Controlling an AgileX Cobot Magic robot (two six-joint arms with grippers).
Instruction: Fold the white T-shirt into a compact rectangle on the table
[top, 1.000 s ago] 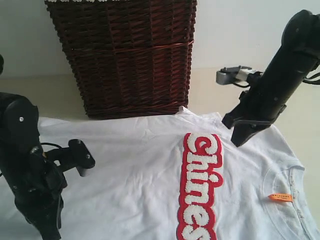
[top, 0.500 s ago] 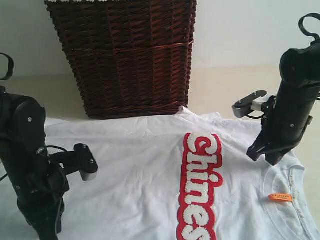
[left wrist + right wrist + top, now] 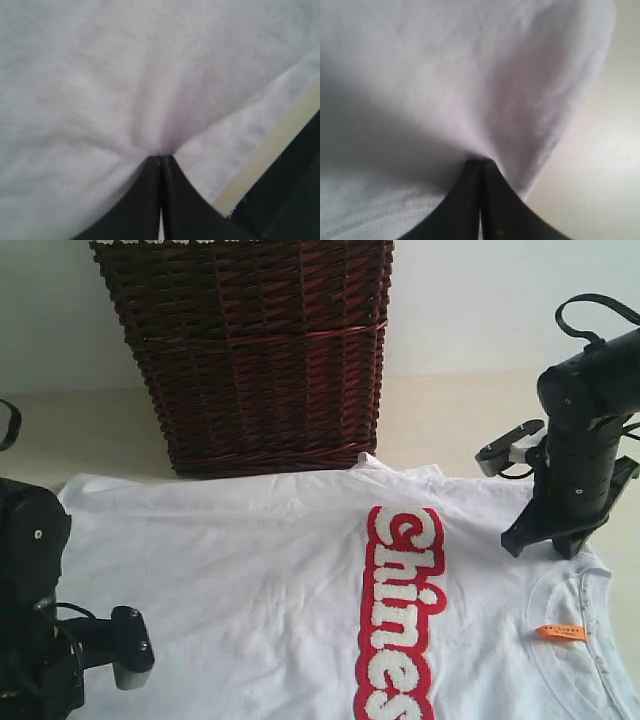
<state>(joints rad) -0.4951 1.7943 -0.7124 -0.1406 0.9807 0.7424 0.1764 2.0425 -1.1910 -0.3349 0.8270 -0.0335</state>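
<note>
Both grippers are clamped fully shut now, and going by the wrist cams each one looks to be only pressing on the cloth. The left gripper (image 3: pixel 160 162) has fabric puckering right under its tips close to an edge of the shirt, and the right gripper (image 3: pixel 480 165) shows the same, with folds running under its closed tips near a stitched hem. The white T-shirt (image 3: pixel 250 570) lies spread flat and face up across the middle of the frame on the desk (image 3: pixel 440 410). Its red lettering band (image 3: pixel 400 610) runs down centre-right, the orange tag (image 3: pixel 560 633) sits at lower right, and a wicker basket (image 3: pixel 260 360) stands behind it at top centre. What changed in the last second: the right arm swung from just beside the lettering out toward the right edge of the frame and settled onto the shoulder area above the collar. The left arm sank toward the lower left corner, so its tips are cut off in the exterior shot. The shirt itself hasn't shifted. My read is that they are still smoothing the shirt and gripping has not begun, so the first fold is still to come, with nothing folded yet. A thin pinch could slip once they grip and lift
</note>
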